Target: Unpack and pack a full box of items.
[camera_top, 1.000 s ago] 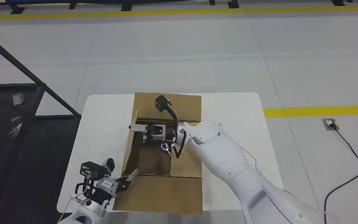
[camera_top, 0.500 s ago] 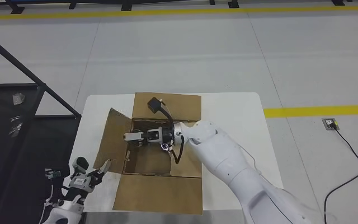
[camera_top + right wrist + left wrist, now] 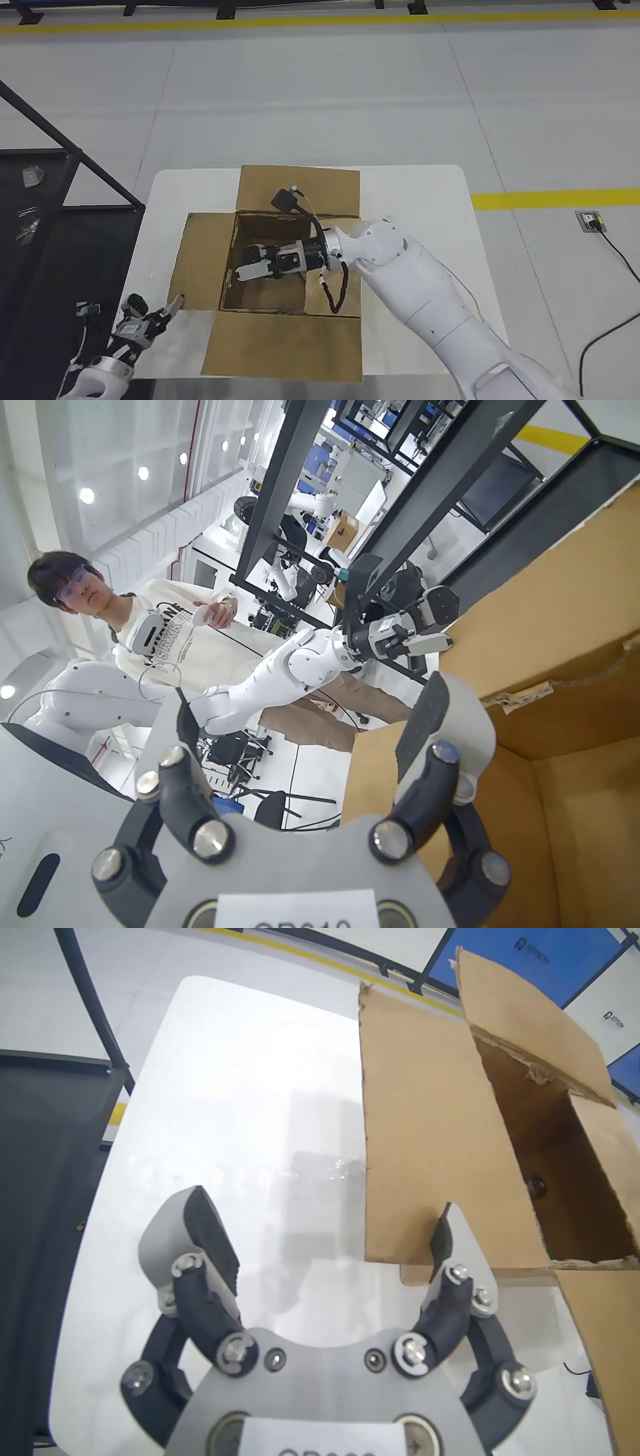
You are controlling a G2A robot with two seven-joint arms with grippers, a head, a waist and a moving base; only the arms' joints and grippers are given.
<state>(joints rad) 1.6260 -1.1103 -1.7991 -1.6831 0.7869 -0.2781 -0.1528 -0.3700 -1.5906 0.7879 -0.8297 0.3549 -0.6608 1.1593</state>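
Box (image 3: 300,186) open mid-bench (image 3: 420,200), flaps splayed; right pincer (image 3: 243,272), spread wide and empty, hovers above it, nearer the contents than left pincer (image 3: 320,1208), likewise spread and empty, beside the left flap.

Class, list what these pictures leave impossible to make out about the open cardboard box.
- Top view: what lies in the open brown cardboard box; the right pincer and its white arm cover part of the floor, and the rest is bare cardboard.
- Left wrist view: a small dark round thing deep inside the box, too small to identify.
- Right wrist view: the box's inner walls run off the picture's edge.
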